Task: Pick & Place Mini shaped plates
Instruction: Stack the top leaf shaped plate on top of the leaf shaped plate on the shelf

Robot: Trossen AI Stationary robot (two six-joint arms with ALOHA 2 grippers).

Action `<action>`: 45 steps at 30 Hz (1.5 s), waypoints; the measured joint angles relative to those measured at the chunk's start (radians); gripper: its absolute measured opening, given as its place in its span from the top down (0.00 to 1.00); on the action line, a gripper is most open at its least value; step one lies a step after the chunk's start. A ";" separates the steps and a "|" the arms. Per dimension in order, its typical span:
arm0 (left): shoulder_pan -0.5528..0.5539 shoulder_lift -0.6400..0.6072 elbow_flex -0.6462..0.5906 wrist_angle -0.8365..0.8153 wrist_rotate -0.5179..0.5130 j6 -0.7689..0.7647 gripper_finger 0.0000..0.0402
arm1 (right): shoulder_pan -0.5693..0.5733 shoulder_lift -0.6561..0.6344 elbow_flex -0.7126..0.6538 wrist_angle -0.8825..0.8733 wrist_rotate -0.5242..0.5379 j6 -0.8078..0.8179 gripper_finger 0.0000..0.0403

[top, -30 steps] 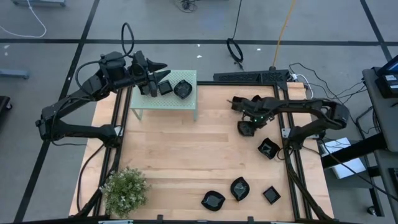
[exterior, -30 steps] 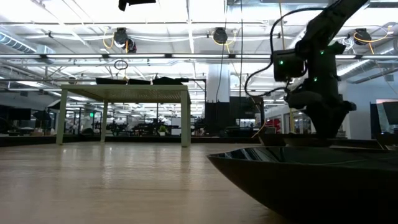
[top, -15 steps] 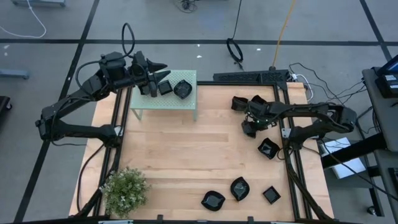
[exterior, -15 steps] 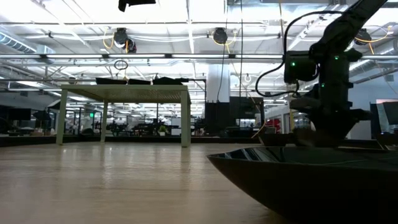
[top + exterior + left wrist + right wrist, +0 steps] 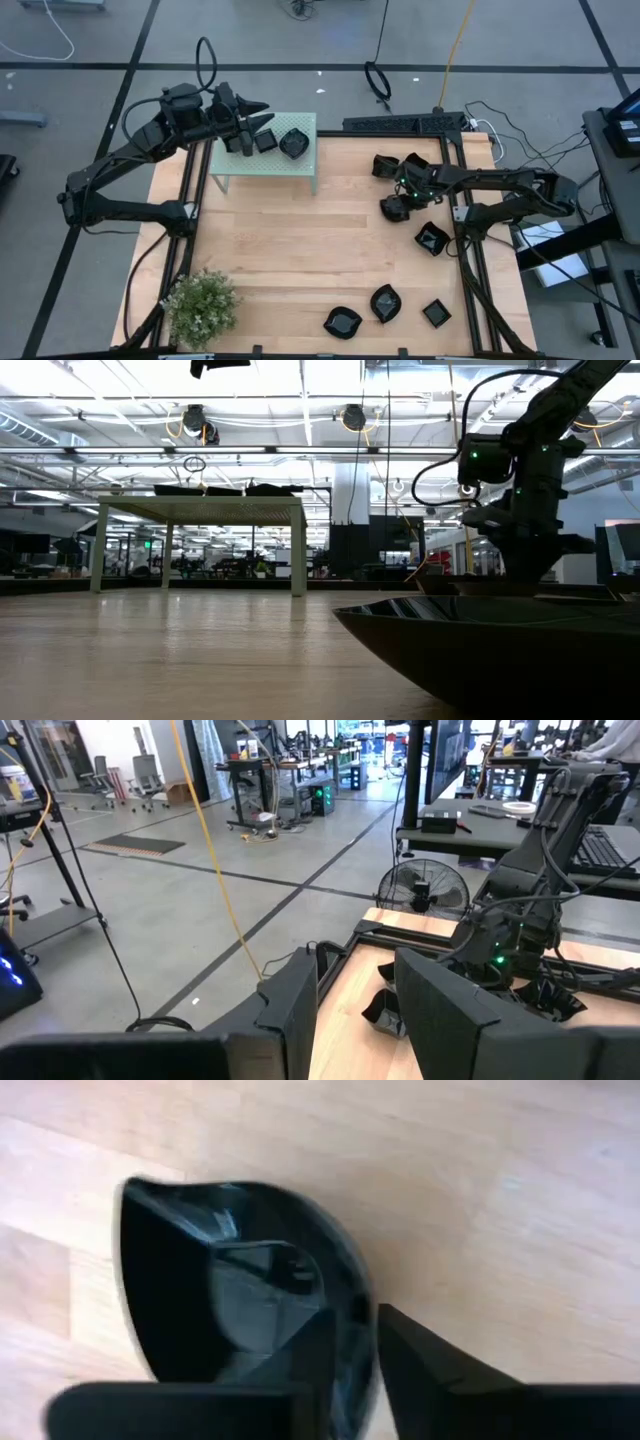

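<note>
Small glossy black mini plates lie about the wooden table. Two rest on the pale green stand: a square one and a wavy-rimmed one. My left gripper hovers open just beside them, holding nothing. My right gripper points down at a leaf-shaped plate near the table's right side and is closing on it. Two more plates sit just beyond it. My right gripper is taking the leaf-shaped plate by its rim, on the side nearest the wrist. One finger is inside the dish and the other finger outside, coming from above. The plate looks to sit flat on the wood.
Other plates lie at the right edge and along the near edge; one fills the low view's foreground. A potted plant stands at the near left corner. Bare wood spans the middle.
My right gripper has shifted a little toward the table's right edge and partly back, staying low over the leaf-shaped plate, which remains on the table. My left arm has kept still.
</note>
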 joint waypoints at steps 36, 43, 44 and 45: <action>-0.001 0.000 0.000 -0.037 0.000 0.004 0.65 | 0.017 0.016 0.188 0.968 0.202 0.174 1.00; 0.000 0.000 0.000 -0.037 0.000 0.000 0.65 | 0.048 0.215 0.367 0.976 0.301 0.205 1.00; 0.000 0.000 0.000 -0.037 0.000 -0.002 0.65 | 0.054 0.246 0.391 0.984 0.302 0.215 1.00; 0.000 0.000 0.000 -0.037 0.000 -0.002 0.65 | 0.060 0.277 0.414 0.998 0.301 0.226 1.00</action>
